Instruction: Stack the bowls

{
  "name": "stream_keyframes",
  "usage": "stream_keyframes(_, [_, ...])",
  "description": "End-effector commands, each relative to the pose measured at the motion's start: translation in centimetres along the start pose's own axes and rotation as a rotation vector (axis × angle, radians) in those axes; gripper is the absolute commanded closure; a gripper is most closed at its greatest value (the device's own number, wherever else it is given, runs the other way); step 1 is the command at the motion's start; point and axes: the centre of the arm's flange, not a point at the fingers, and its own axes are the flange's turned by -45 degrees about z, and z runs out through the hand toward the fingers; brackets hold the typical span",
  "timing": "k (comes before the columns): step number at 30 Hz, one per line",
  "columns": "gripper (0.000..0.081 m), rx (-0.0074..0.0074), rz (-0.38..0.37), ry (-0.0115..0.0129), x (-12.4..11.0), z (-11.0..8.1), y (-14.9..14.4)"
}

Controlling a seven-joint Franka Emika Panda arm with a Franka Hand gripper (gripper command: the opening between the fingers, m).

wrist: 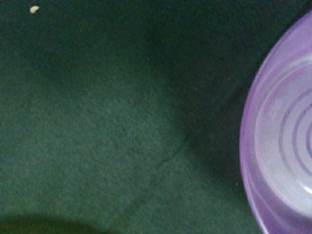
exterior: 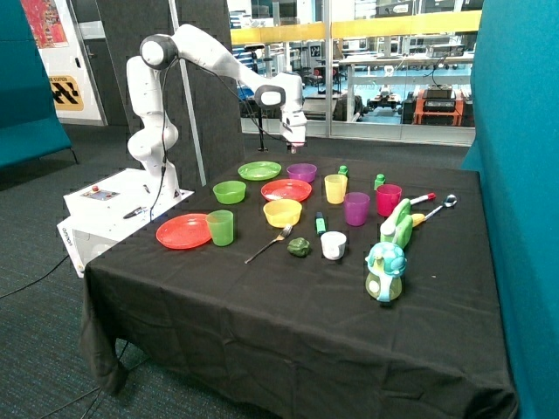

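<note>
Currently three bowls, all upright and unstacked, sit around the red plate (exterior: pixel 286 189): purple bowl (exterior: pixel 301 172) behind it, light green bowl (exterior: pixel 229 191) beside it, yellow bowl (exterior: pixel 282 212) in front, while the gripper (exterior: pixel 296 145) hangs above the purple one, finger state unreadable.

The white arm reaches over the far side of the table (exterior: pixel 262 305), its gripper (exterior: pixel 297 144) hanging just above the purple bowl (exterior: pixel 302 172). None of the bowls is stacked. The light green bowl (exterior: pixel 230 191) sits near a flat green plate (exterior: pixel 259 170), and the yellow bowl (exterior: pixel 282 212) rests just in front of a red plate (exterior: pixel 286 189). A second red plate (exterior: pixel 183 231) lies beside a green cup (exterior: pixel 220 227), with a fork (exterior: pixel 269 244) nearby.
</note>
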Motion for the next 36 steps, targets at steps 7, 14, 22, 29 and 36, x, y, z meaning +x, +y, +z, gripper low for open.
stream_keyframes(7, [0.0413,-0.0022,0.013,-0.0008,2.0,1.7,0.1])
stream_keyframes(14, [0.0361,-0.0022,0.026,-0.0008,3.0,2.5,-0.1])
stream_keyframes(22, [0.0344,-0.0022,0.025,-0.0008,3.2,3.4,-0.5])
stream_keyframes(29, [0.0345,-0.0022,0.024,-0.0008,2.2,3.7,-0.5])
stream_keyframes(36, [0.0354,-0.0022,0.04,-0.0008,1.4,4.4,-0.2])
